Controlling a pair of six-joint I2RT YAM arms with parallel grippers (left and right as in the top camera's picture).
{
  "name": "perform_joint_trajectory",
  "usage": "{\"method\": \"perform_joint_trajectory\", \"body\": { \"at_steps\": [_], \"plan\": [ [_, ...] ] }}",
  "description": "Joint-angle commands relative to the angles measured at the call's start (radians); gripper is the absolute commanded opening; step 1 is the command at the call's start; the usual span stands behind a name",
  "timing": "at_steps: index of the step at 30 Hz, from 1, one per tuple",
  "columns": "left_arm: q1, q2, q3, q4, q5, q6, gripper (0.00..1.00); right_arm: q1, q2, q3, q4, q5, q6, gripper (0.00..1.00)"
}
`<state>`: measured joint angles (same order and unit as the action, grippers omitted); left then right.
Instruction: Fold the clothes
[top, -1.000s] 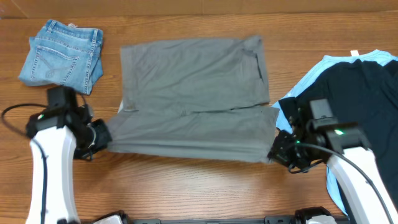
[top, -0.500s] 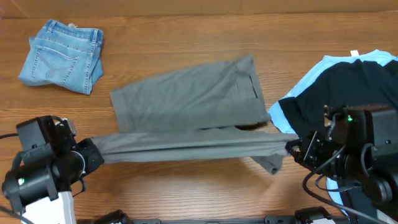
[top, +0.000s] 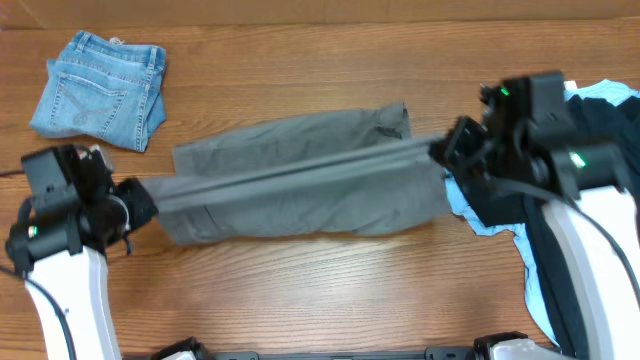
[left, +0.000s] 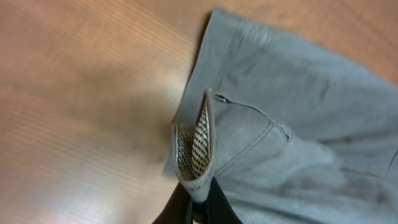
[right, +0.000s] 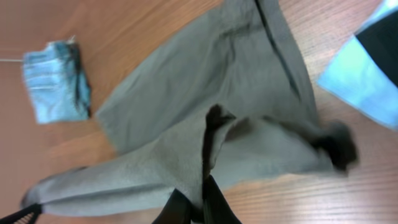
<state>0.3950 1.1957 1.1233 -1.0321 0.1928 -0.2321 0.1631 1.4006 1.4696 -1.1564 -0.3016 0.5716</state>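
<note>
Wood-grain table (top: 330, 300), brown, carrying four garments. Overhead view: grey shorts (top: 300, 190), plain cotton, lying across the middle of the table, long side running left to right. One edge is raised into a taut ridge between the left tool (top: 140, 200) and the right tool (top: 445, 150), and the rest drapes flat beneath it. A dark placket or pocket line shows near the upper right corner. Each tool is closed on an end of that ridge. Denim shorts (top: 100, 88), light blue and folded, sit at the far left corner, well apart from the grey pair, back pocket stitching uppermost; any label is too small to read. A black shirt (top: 628, 125) lies over a light-blue shirt (top: 468, 208) at the right edge, partly under the right arm. Left wrist view: the left tool (left: 198, 208) has its dark fingers pinched together on a fold of the grey shorts (left: 298, 137), exposing a checked pocket lining (left: 198, 146) with seam stitching beside it; bare table (left: 81, 93) lies to the left. Right wrist view: the right tool (right: 198, 208) is clamped on a grey edge, with the grey shorts (right: 211, 93) spreading away beyond it. Denim shorts (right: 56, 81) show at far left, with light-blue shirt (right: 367, 74) and black shirt (right: 385, 31) at right. No writing is legible.
</note>
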Motion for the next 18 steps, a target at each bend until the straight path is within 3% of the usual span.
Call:
{"method": "perform_joint_trajectory", "body": {
  "at_steps": [1, 8, 9, 10, 11, 12, 13, 18],
  "plan": [
    [0.032, 0.1, 0.016, 0.098, -0.152, 0.0, 0.04, -0.035, 0.12, 0.009, 0.08, 0.235, 0.005, 0.04],
    [-0.057, 0.338, 0.016, 0.336, -0.045, 0.0, 0.09, -0.036, 0.367, 0.009, 0.317, 0.237, 0.005, 0.04],
    [-0.072, 0.367, 0.016, 0.362, -0.046, 0.0, 0.11, -0.036, 0.395, 0.009, 0.354, 0.237, 0.005, 0.04],
    [-0.085, 0.397, 0.017, 0.385, -0.046, 0.0, 0.2, -0.036, 0.42, 0.009, 0.396, 0.237, 0.005, 0.08],
    [-0.093, 0.419, 0.017, 0.397, -0.047, 0.0, 0.35, -0.036, 0.435, 0.009, 0.424, 0.237, 0.004, 0.31],
    [-0.097, 0.437, 0.017, 0.404, -0.047, 0.0, 0.57, -0.036, 0.449, 0.009, 0.451, 0.237, -0.008, 0.81],
    [-0.097, 0.45, 0.017, 0.405, -0.047, 0.0, 1.0, -0.037, 0.455, 0.009, 0.459, 0.238, -0.037, 1.0],
    [-0.062, 0.449, 0.036, 0.32, -0.063, 0.05, 1.0, -0.08, 0.43, 0.035, 0.359, 0.261, -0.139, 1.0]
  ]
}}
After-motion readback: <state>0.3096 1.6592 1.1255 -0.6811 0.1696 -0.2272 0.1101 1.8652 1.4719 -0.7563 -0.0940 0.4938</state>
